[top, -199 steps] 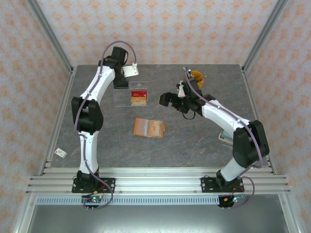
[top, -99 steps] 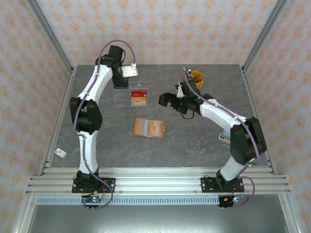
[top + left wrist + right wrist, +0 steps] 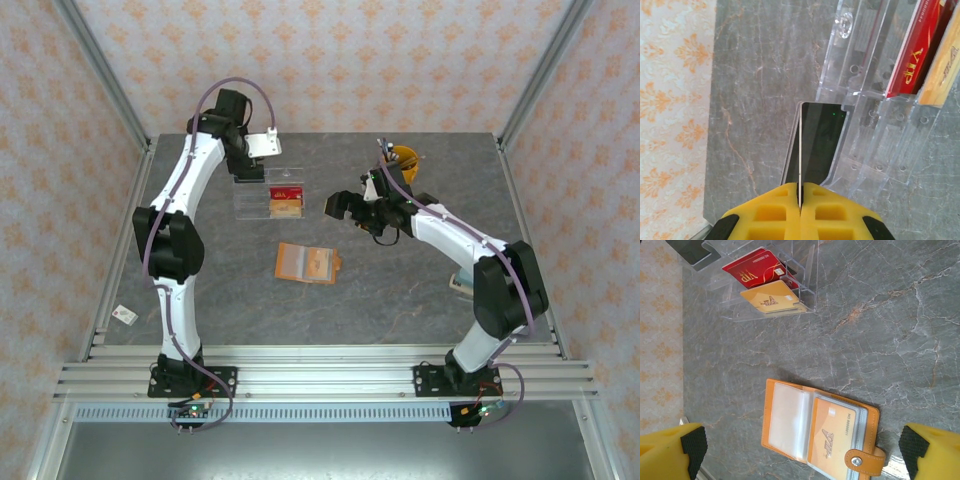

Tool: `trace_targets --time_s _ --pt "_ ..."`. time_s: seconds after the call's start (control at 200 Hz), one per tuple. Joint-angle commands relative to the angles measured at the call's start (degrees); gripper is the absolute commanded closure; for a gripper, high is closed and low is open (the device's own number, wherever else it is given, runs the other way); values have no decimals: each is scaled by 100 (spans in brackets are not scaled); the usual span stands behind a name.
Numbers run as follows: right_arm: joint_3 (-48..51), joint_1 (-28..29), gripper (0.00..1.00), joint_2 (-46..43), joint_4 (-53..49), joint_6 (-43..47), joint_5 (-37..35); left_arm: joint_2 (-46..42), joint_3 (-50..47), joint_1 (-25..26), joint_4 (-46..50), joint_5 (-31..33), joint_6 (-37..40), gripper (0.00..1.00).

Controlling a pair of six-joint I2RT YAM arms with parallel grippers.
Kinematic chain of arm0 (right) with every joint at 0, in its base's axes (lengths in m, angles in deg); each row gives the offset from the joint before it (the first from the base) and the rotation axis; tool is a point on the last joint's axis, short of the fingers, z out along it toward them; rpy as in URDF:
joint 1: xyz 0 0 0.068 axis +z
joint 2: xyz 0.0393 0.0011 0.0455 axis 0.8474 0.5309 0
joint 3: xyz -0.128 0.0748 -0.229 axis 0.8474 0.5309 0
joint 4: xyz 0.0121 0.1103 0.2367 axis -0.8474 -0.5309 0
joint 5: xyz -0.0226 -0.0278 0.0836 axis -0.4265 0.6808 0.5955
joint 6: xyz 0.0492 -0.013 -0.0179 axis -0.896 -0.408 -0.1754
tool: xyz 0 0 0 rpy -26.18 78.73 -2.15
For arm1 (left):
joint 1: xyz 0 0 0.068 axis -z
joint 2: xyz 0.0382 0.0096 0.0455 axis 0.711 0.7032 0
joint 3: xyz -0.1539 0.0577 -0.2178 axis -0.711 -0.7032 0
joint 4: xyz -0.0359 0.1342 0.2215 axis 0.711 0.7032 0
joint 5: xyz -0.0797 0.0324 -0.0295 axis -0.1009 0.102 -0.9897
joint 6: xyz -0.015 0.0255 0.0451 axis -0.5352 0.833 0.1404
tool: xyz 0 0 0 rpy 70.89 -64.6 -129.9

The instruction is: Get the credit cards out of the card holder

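Seen from above, at upper left, the left arm has swung its elbow further to the left over the past second, while its left gripper (image 3: 800, 194) has stayed at the upper left end of the acrylic tray (image 3: 252, 200). The wrist view shows its yellow fingers pressed together on a black card (image 3: 821, 137), held edge-up. The card's far end meets the tray's nearest compartment; whether it has seated there I cannot tell.

Just right of that, the same tray already holds a red card (image 3: 287, 190) and a tan card (image 3: 288, 208), leaning side by side in neighbouring slots.

Lower, near the middle of the grey table (image 3: 400, 300), the card holder (image 3: 307, 263) lies open and flat, well apart from the tray. The right wrist view shows its left clear pocket looking empty, while its right pocket holds a pocketed card (image 3: 832, 432), pale orange.

Right of centre, the right gripper (image 3: 338, 207) has barely moved. It hovers above the table with its jaws spread wide and nothing between them, one black pad (image 3: 691, 442) at the lower left corner of its own view.

To my eye, the left arm's shift is a small adjustment to slot the black card in. That would leave one visible card to pull, and the right gripper looks placed for it.
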Motion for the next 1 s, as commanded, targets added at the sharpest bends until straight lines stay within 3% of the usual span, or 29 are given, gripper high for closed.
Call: trace_targets --time_s 0.0,0.711,0.996 --pt "-25 -11 0 -63 159 -66 71 99 -33 -73 269 -54 247 100" --pt "-33 -9 0 12 99 -106 37 787 380 -73 486 95 370 100" --pt "-68 -11 0 69 99 -135 28 754 598 -71 1202 -565 527 100"
